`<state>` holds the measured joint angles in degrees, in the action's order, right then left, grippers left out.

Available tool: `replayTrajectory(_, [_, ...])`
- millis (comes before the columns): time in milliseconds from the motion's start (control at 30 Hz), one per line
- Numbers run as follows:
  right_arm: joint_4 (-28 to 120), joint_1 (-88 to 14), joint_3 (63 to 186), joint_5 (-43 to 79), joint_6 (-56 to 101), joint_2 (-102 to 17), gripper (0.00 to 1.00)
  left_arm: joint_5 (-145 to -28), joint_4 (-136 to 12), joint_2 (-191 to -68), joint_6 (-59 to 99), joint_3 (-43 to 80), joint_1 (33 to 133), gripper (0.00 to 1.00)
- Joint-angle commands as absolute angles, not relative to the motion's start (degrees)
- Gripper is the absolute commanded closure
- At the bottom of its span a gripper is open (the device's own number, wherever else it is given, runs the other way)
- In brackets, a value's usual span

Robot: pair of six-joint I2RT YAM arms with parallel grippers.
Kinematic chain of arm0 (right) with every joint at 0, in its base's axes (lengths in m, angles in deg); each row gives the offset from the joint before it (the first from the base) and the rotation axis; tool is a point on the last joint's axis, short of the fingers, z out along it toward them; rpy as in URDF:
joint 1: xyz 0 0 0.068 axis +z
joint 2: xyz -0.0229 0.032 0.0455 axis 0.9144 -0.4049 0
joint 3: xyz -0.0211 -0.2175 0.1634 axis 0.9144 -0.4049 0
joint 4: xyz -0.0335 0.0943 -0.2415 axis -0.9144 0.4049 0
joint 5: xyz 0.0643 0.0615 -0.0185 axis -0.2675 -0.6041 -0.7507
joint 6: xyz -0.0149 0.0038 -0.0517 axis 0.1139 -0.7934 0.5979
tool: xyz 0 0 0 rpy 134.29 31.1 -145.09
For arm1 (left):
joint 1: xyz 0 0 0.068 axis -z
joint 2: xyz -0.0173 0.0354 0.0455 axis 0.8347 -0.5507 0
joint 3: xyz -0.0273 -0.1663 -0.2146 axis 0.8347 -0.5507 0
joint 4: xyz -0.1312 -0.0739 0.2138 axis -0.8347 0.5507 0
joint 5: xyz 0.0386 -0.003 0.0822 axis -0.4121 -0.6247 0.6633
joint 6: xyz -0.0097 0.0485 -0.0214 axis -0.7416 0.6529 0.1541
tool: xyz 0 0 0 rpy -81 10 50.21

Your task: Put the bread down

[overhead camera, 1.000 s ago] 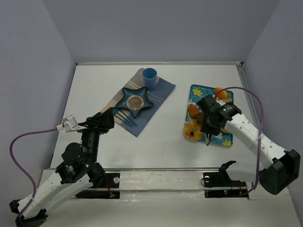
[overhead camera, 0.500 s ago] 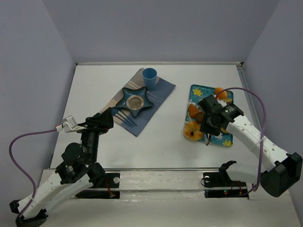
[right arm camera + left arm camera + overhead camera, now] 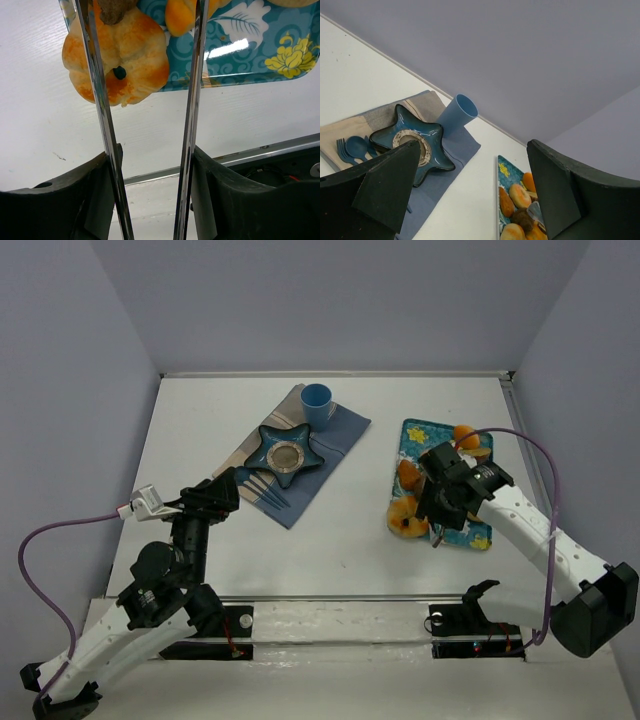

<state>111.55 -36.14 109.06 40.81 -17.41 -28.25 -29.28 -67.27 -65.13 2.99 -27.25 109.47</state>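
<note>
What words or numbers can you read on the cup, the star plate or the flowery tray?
None. The blue cup is plain and the star plate has a pale patterned ring in its middle. The flowery tray shows only yellow flowers, white leaves and swirls, no letters. No labels are readable on either arm.
</note>
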Motion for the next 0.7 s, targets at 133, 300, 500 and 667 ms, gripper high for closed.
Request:
replayTrajectory(133, [105.69, -36.50, 107.68, 36.52, -16.18, -29.62, 0.42, -25.82, -69.87, -65.88, 1.82, -27.83, 109.67, 0.01])
replayTrajectory(300, [105.34, -36.50, 106.36, 35.90, -16.61, -31.38, 0.41, -25.73, -69.69, -65.53, 1.82, -27.91, 109.67, 0.01])
replayTrajectory(500, [104.90, -36.50, 105.83, 36.34, -16.61, -33.84, 0.40, -25.56, -69.61, -65.09, 1.73, -28.00, 109.67, 0.01])
replayTrajectory(667, [104.37, -36.50, 106.18, 37.04, -16.87, -34.55, 0.46, -25.56, -69.52, -64.74, 1.55, -28.09, 109.67, 0.01])
